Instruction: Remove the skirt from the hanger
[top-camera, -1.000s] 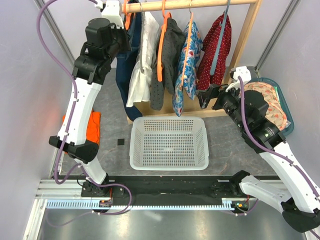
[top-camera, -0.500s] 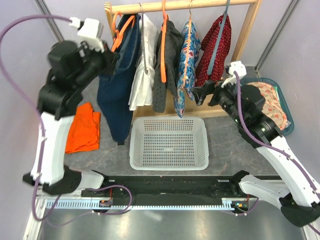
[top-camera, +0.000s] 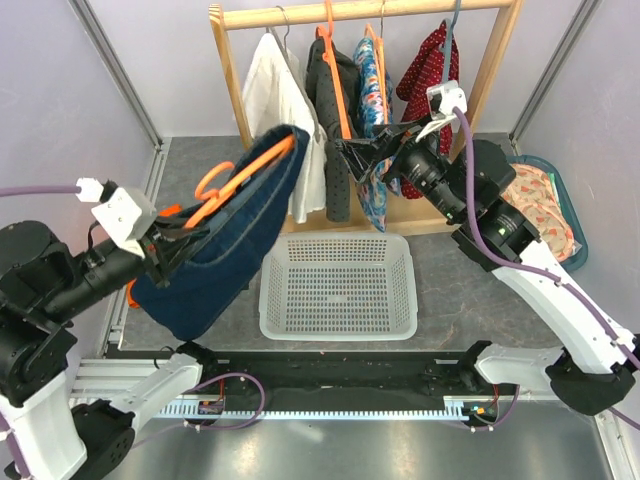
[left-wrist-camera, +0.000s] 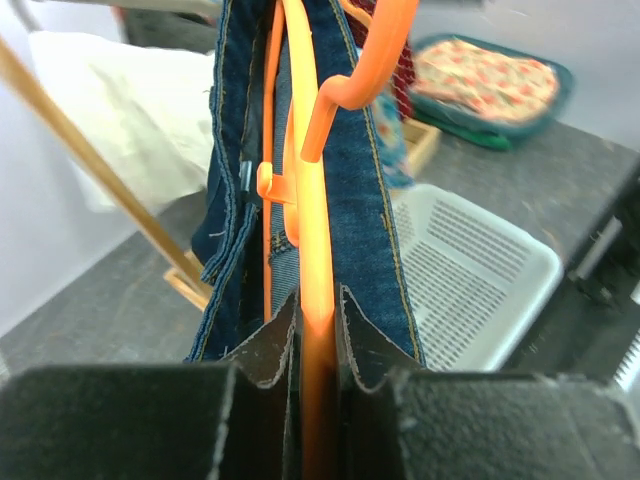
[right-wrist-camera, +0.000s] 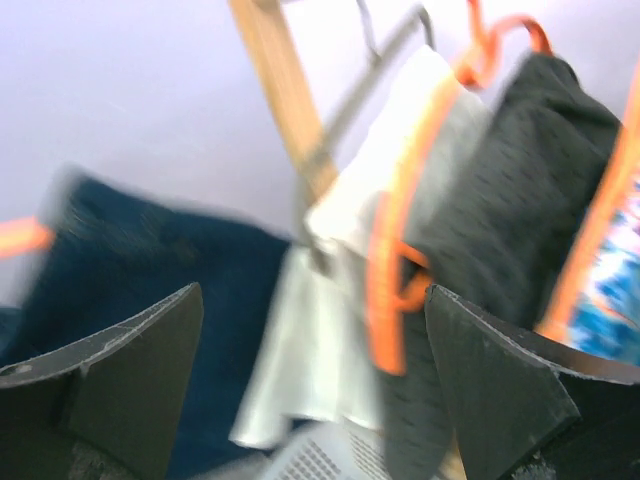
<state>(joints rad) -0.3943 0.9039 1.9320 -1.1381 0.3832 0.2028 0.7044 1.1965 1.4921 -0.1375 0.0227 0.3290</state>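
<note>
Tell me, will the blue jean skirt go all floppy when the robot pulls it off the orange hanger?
Probably floppy: the skirt sags below the orange hanger. Its thick stitched denim looks fairly heavy, so it should drop rather than flutter. The left gripper pinches only the hanger, so the cloth may swing.

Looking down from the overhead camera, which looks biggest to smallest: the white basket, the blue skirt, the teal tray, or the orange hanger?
1. Blue skirt and white basket: about alike, and the skirt is held up nearer the camera, so no ranking.
2. Teal tray, partly hidden.
3. Orange hanger.
</note>
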